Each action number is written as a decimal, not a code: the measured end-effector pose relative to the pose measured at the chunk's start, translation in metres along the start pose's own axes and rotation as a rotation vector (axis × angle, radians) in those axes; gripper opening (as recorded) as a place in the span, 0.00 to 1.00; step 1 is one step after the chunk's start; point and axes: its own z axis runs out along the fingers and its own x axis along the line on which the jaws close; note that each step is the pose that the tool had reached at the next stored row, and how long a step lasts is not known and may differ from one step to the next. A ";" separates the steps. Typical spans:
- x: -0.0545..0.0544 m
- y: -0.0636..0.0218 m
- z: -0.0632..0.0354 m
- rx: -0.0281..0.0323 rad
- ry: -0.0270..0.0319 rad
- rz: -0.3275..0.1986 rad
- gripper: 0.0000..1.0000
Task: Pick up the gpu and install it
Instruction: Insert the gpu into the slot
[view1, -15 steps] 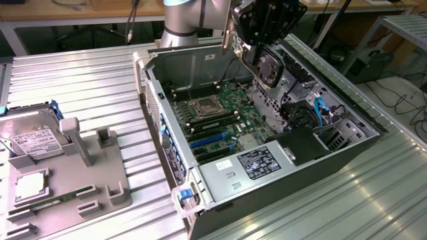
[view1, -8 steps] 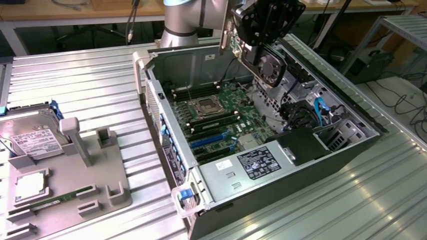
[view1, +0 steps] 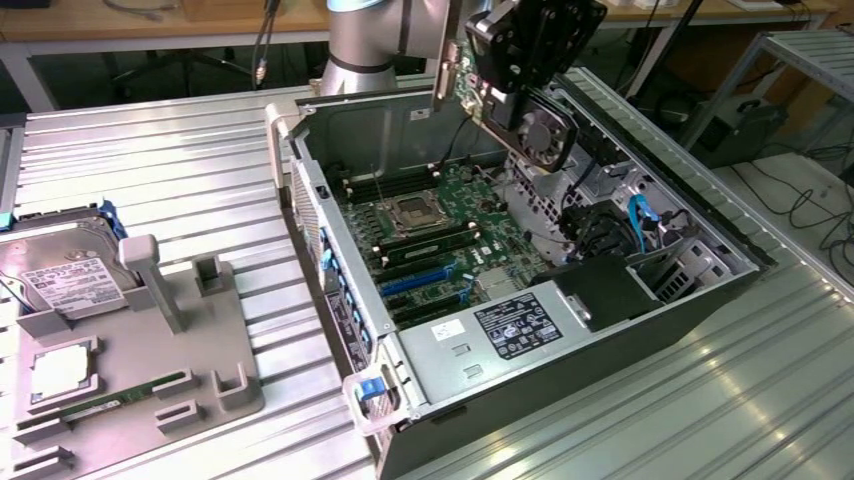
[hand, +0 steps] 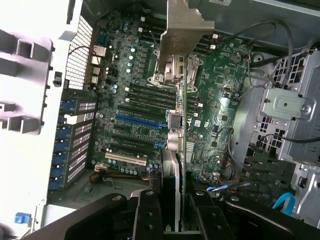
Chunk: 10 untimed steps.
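Exterior view: my black hand (view1: 523, 90) is clamped on the flat green gpu (view1: 545, 130) with its round black fan, above the open metal computer case (view1: 310, 215). Wrist view: my hand (hand: 177, 220) grips the thin gpu (hand: 184, 35) edge-on, its shiny silver bracket over the bumpy green motherboard (hand: 135, 100).

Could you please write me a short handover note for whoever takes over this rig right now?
Hand: shut on the graphics card.
Card: held in the air above the open computer case, over the motherboard and clear of it.
Done: card picked up and brought over the case.
Left: the card is not yet seated in a slot on the motherboard.
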 end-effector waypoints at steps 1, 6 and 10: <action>0.000 0.0000 0.0000 -0.0001 -0.0003 -0.009 0.27; 0.000 0.0000 0.0000 -0.0009 -0.0018 -0.048 0.27; 0.000 0.0000 0.0000 -0.0016 -0.0029 -0.079 0.27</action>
